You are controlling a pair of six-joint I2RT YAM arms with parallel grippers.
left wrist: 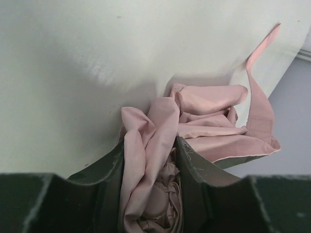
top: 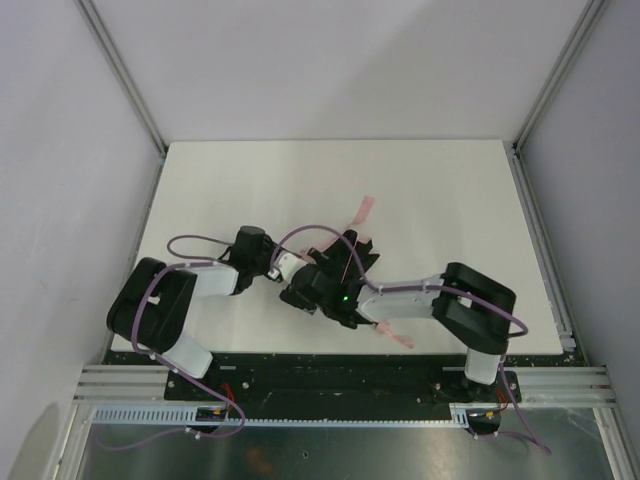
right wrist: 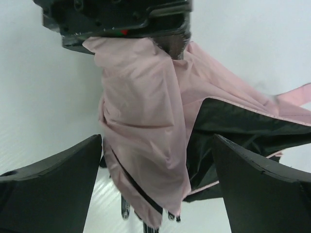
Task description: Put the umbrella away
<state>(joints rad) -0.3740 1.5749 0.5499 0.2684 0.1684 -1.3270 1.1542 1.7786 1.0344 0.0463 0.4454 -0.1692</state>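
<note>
The pale pink umbrella (left wrist: 204, 104) lies crumpled at mid-table. My left gripper (left wrist: 148, 162) is shut on a bunched fold of its fabric, with a rounded pink part deep between the fingers. Its pink strap (left wrist: 260, 97) trails away over the table and shows in the top view (top: 362, 208). My right gripper (right wrist: 156, 160) is open, its fingers (right wrist: 63, 167) wide apart on either side of the hanging pink fabric (right wrist: 146, 126). Black lining (right wrist: 228, 126) and metal rib tips (right wrist: 146, 221) show. In the top view both grippers meet over the umbrella (top: 330, 246); the left (top: 318, 272) and right (top: 352, 262) overlap.
The white table (top: 230, 190) is walled by pale panels, with metal frame rails (top: 540, 230) along its sides. A pink fabric end (top: 393, 335) pokes out under the right forearm near the front edge. The arm bases stand on a black strip (top: 330, 375).
</note>
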